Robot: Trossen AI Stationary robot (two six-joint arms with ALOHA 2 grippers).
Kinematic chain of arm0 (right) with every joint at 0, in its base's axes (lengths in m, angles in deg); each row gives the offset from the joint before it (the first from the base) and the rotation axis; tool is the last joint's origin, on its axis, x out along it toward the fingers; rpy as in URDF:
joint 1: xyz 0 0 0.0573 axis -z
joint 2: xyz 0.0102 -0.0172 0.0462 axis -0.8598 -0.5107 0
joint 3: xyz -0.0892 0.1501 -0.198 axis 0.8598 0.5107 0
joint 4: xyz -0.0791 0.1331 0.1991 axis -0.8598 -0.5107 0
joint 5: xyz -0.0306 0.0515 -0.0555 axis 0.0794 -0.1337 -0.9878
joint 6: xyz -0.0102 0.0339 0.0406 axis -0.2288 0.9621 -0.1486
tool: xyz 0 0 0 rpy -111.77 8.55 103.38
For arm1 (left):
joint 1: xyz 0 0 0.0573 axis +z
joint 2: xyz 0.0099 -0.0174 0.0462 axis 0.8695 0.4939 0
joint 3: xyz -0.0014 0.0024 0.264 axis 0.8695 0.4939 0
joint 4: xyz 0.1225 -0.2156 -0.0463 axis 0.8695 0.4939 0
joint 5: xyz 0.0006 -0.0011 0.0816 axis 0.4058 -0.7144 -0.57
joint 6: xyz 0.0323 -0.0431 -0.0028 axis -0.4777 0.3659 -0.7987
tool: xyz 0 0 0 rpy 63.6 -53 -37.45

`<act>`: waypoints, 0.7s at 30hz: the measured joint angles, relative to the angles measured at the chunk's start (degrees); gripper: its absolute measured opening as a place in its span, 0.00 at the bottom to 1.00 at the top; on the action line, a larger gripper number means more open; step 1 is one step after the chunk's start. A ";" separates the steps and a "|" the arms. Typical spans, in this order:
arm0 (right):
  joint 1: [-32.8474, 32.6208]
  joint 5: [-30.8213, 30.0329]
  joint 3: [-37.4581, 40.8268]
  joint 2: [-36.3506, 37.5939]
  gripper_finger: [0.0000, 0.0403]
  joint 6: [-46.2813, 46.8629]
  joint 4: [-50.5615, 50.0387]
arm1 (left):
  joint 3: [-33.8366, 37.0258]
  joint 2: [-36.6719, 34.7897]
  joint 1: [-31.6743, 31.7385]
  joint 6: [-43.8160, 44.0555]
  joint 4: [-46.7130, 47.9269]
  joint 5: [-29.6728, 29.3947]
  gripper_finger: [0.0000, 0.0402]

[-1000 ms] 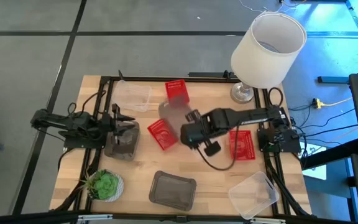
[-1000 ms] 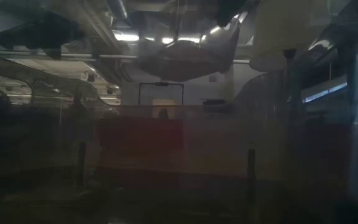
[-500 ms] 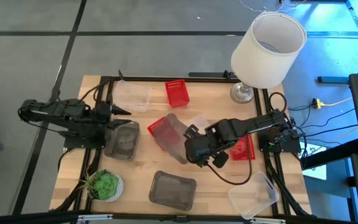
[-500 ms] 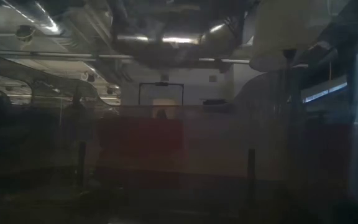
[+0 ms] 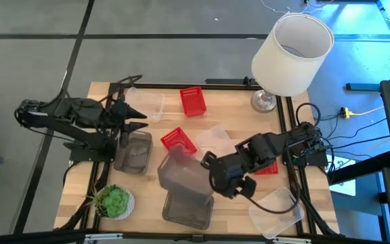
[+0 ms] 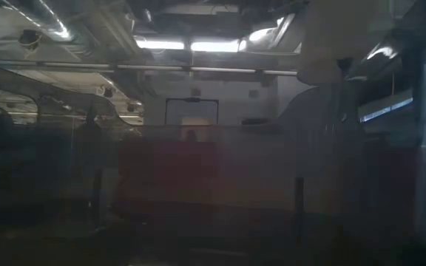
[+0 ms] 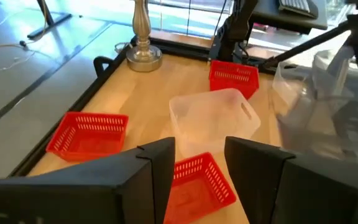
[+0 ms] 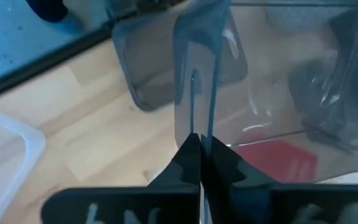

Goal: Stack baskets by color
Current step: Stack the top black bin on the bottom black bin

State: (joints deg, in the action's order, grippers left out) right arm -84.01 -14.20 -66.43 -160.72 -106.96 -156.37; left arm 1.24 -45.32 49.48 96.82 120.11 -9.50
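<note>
My right gripper (image 5: 208, 165) is clamped on the wall of a dark grey basket (image 5: 180, 177), holding it tilted above a second grey basket (image 5: 187, 211) at the table's (image 5: 151, 181) front edge. My left gripper (image 5: 141, 118) hangs with its fingers (image 7: 157, 168) apart over a third grey basket (image 5: 134, 150) on my left. 3 red baskets lie apart: 1 at the back (image 5: 193, 101), 1 mid-table (image 5: 179, 139), 1 under my right arm (image 5: 268, 167). Clear baskets sit at the back left (image 5: 147, 104) and front right (image 5: 279, 211), another mid-table (image 7: 213, 117).
</note>
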 joint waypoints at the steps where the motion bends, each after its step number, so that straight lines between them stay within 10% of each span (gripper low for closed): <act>1: -0.32 -0.01 0.00 -0.10 0.00 0.37 0.56 | -0.87 0.38 0.00 -0.20 0.31 -0.06 0.33; 21: -2.18 13.61 14.94 -3.71 0.00 10.42 19.00 | -4.62 1.23 0.00 -5.70 1.13 -0.04 0.33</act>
State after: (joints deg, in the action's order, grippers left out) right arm -86.18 -0.59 -51.49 -164.43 -96.54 -137.37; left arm -3.38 -44.08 49.48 91.11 121.24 -9.54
